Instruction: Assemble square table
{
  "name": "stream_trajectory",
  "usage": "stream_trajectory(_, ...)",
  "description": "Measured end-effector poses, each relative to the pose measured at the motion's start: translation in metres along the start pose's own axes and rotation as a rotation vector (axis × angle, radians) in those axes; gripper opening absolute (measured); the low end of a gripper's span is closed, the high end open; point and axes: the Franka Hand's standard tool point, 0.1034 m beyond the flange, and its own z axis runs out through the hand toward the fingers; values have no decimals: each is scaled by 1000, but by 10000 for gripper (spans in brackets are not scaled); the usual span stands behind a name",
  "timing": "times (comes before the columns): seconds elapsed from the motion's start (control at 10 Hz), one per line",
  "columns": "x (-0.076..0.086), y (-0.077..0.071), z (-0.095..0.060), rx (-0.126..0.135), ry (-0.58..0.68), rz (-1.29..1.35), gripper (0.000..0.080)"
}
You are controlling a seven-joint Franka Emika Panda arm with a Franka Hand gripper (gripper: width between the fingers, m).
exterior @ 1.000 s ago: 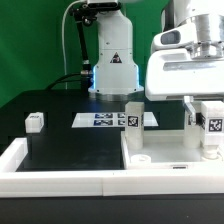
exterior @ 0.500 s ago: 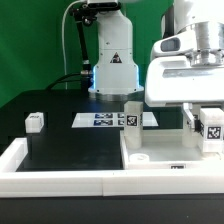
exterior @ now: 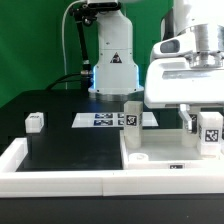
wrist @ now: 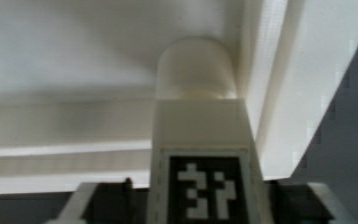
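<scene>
The square table slab (exterior: 165, 150) lies at the exterior view's right, against the white rim. One tagged white leg (exterior: 132, 118) stands upright at its far left corner. My gripper (exterior: 209, 128) is at the slab's right side, shut on another white tagged leg (exterior: 211, 133) held upright on the slab. In the wrist view that leg (wrist: 202, 130) runs out between my fingers (wrist: 108, 202), with its tag toward the camera and the slab (wrist: 69, 70) below it. A third leg block (exterior: 36, 121) lies alone at the exterior view's left.
The marker board (exterior: 105, 120) lies flat on the black surface in front of the robot base (exterior: 112, 70). The long white rim (exterior: 60, 180) borders the front and left of the work surface.
The gripper with its leg has shifted slightly down over the last second. The slab and its standing leg have shifted slightly left.
</scene>
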Motion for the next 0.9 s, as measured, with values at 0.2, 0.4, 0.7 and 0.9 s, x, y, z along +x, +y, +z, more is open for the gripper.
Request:
stream_trajectory(0.2, 0, 0, 0, 0, 0, 0, 516)
stream_trajectory(0.4, 0, 0, 0, 0, 0, 0, 641)
stream_trajectory(0.7, 0, 0, 0, 0, 0, 0, 648)
stream_trajectory(0.9, 9, 1, -9, 7, -13, 5, 648)
